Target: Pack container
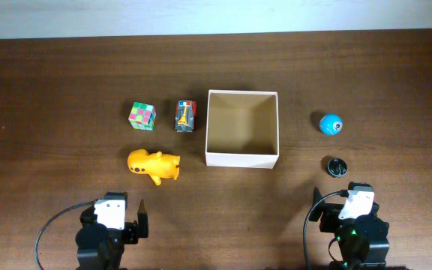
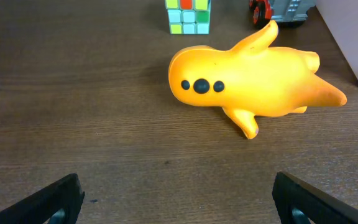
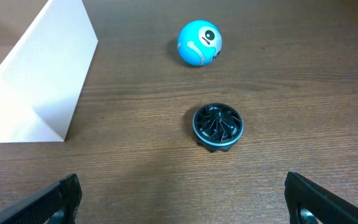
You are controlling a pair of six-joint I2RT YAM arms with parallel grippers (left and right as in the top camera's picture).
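**Both grippers spread and unladen at the near edge; container at table centre**

Left wrist view: the two dark fingers (image 2: 58,202) of the left gripper (image 2: 179,202) stand wide apart at the bottom corners of the picture, with only bare wood between them. Ahead of the gap lies a glossy yellow-orange rubber toy animal (image 2: 253,81) on its side, with three black dots on its rounded end. It is apart from both fingers. Beyond it stand a multicoloured cube puzzle (image 2: 188,15) and a small grey and red toy vehicle (image 2: 284,9), both cut off by the upper edge.

Right wrist view: the fingers (image 3: 316,199) of the right gripper (image 3: 182,202) are likewise spread wide and hold nothing. Ahead of them sits a black round ribbed disc with a blue ring (image 3: 217,127), and farther off a bright blue ball with a white patch (image 3: 199,43). The two are apart from each other.

Overhead view: the square, shallow, open-topped container with thin white walls and a tan cardboard inside (image 1: 242,159) rests near the middle of the dark brown wooden table (image 1: 51,90). The toy vehicle is just beside its left wall and the cube puzzle lies further left. The rubber toy animal lies near its front left corner. The blue ball and the ribbed disc lie to its right, apart from the wall. Both grippers sit at the near edge, well apart from the container.
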